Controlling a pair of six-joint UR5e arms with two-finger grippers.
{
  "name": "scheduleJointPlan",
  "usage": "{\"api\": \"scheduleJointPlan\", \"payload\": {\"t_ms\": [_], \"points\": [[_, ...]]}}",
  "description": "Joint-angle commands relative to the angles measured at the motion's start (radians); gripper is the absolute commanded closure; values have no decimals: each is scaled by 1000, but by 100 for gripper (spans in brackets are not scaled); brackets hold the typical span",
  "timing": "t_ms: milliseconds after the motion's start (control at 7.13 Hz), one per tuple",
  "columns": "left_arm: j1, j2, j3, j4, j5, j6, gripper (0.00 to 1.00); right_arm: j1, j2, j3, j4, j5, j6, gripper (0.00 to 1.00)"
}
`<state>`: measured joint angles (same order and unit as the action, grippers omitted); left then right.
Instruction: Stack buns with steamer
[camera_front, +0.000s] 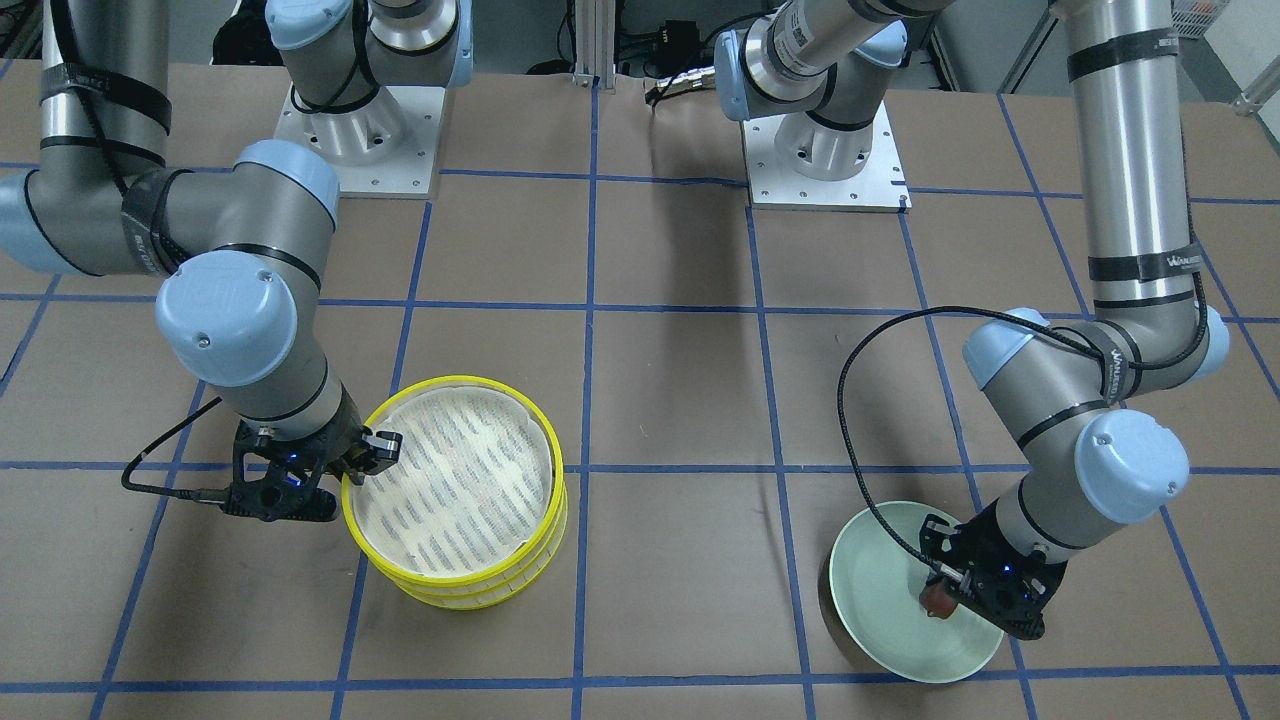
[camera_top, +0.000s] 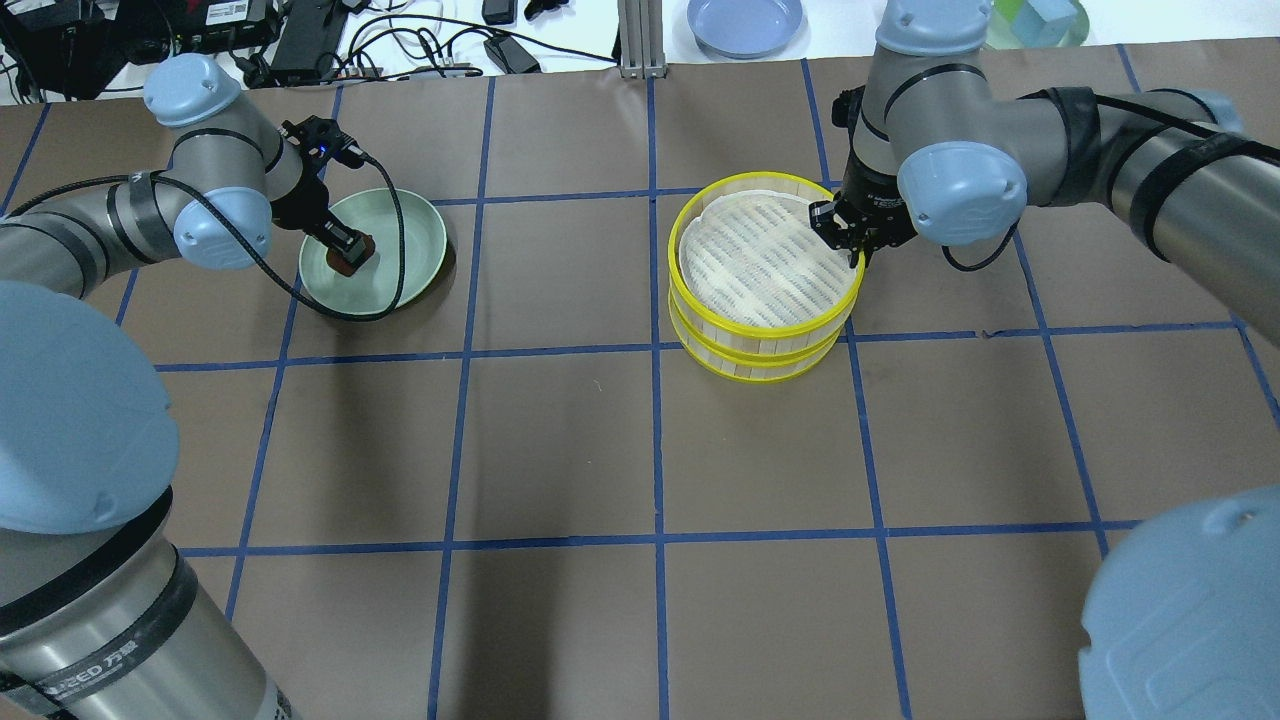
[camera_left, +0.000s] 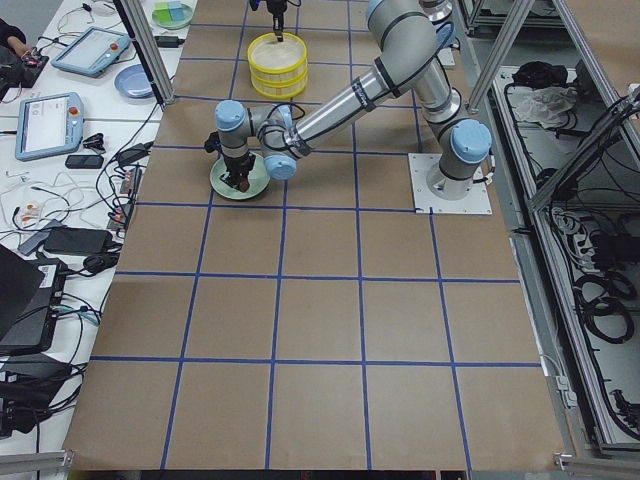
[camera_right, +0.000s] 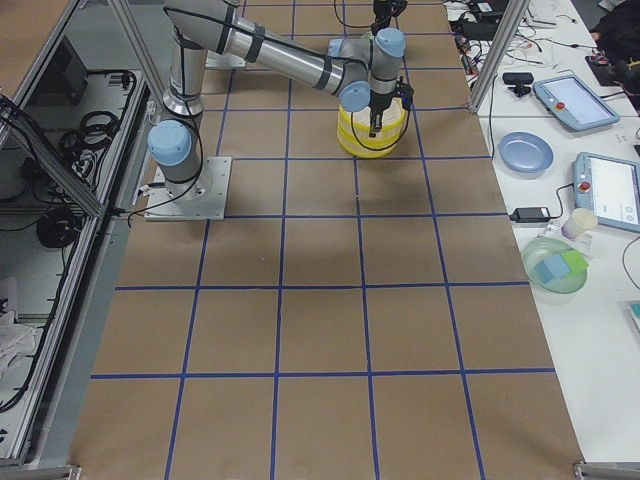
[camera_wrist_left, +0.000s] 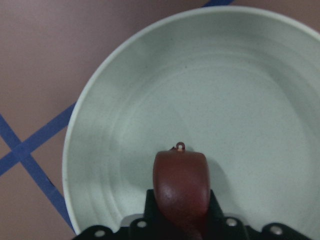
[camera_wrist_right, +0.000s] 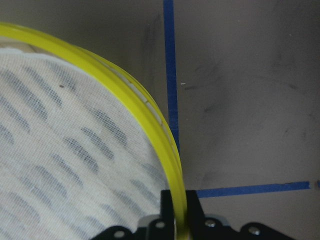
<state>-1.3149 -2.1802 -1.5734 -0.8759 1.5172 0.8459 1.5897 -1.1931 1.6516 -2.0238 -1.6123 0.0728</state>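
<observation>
My left gripper (camera_top: 347, 252) is down in the mint-green plate (camera_top: 405, 232) and closing on the dark reddish-brown bun (camera_wrist_left: 181, 182), which also shows in the front view (camera_front: 937, 598). The two yellow-rimmed steamer tiers are stacked. The upper tier (camera_top: 745, 183) sits on the lower tier (camera_top: 760, 356), and its white slotted liner is bare. My right gripper (camera_top: 851, 246) is shut on the upper tier's yellow rim (camera_wrist_right: 150, 120), one finger inside and one outside. The cream-white bun is not visible in any view.
The left wrist's black cable (camera_top: 398, 262) loops over the plate. A blue plate (camera_top: 745, 22) and a green bowl (camera_top: 1045, 20) stand on the white bench beyond the table's far edge. Both arm bases (camera_front: 825, 160) stand at the robot's side.
</observation>
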Motion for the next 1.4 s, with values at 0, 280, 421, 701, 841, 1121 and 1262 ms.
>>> {"api": "scheduleJointPlan", "payload": {"t_ms": [0, 280, 421, 701, 841, 1121, 1262], "points": [[-1, 29, 6, 0, -76, -153, 100, 0, -11, -3, 2, 3, 16, 0], [-33, 81, 6, -5, -95, -354, 100, 0, -124, -24, 2, 25, 21, 0], [-91, 118, 9, -5, -147, -572, 100, 7, -222, -29, 40, 26, 21, 0], [-209, 176, 33, -5, -190, -933, 100, 7, -334, -59, 309, 41, 4, 0], [-312, 198, 35, 1, -190, -1137, 100, 9, -362, -81, 362, 38, -2, 0], [-456, 198, 33, 3, -205, -1423, 100, 4, -433, -87, 408, 8, 1, 0], [-490, 183, 30, 3, -310, -1553, 100, 6, -434, -85, 427, -44, -2, 0]]}}
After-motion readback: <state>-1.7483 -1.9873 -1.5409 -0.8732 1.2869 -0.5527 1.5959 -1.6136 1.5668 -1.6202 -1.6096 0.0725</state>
